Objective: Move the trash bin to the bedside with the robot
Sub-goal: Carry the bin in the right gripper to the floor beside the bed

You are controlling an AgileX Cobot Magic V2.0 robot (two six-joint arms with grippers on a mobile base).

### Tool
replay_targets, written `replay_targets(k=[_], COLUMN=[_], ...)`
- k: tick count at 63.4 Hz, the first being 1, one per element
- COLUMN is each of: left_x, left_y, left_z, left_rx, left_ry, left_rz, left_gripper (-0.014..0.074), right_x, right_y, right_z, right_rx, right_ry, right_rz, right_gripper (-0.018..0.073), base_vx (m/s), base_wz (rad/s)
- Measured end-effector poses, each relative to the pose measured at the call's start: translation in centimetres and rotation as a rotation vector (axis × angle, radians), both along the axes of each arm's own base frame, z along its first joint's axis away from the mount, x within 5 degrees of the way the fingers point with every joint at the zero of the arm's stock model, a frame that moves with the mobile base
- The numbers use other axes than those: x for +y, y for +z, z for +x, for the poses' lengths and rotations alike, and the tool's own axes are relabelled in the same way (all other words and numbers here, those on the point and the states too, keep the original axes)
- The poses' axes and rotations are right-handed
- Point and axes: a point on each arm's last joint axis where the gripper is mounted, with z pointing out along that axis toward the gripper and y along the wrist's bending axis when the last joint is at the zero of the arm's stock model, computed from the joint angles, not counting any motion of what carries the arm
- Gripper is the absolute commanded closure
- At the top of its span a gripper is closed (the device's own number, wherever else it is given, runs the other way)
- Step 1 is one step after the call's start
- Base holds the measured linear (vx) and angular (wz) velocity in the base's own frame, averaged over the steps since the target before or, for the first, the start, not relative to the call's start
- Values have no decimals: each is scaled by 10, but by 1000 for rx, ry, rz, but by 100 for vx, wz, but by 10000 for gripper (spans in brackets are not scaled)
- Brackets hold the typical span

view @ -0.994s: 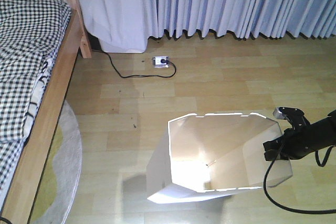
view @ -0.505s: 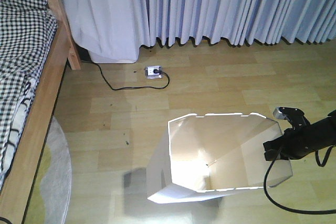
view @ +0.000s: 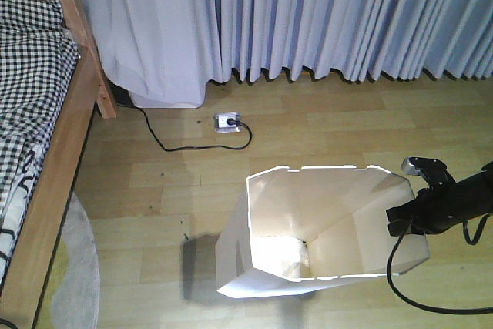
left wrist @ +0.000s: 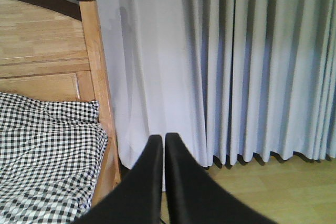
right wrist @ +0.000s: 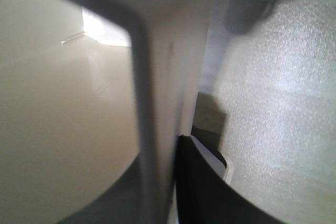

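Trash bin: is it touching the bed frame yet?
No, in the front view a strip of bare wooden floor lies between the trash bin and the bed frame.

Wooden floor [view: 331, 125]: bedside [view: 58, 175], rug [view: 75, 283], cable [view: 164, 144]

Bedroom: wooden bed [view: 58, 167], curtains [view: 323, 21]

Pale pleated curtains [view: 308, 13] over wooden floor [view: 347, 129]
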Motion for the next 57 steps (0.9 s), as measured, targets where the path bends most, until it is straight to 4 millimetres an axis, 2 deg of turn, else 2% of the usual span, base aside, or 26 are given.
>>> replay_targets(k=[57], left_x=[0], left_y=[0], left_z=[0], left_rx=[0], left_ry=[0], left_rz=[0], left_gripper=[603], right_x=[0], right_y=[0], right_z=[0], right_rx=[0], right_ry=[0], right_rz=[0], right_gripper=[563], base_vx=[17], base_wz=[10])
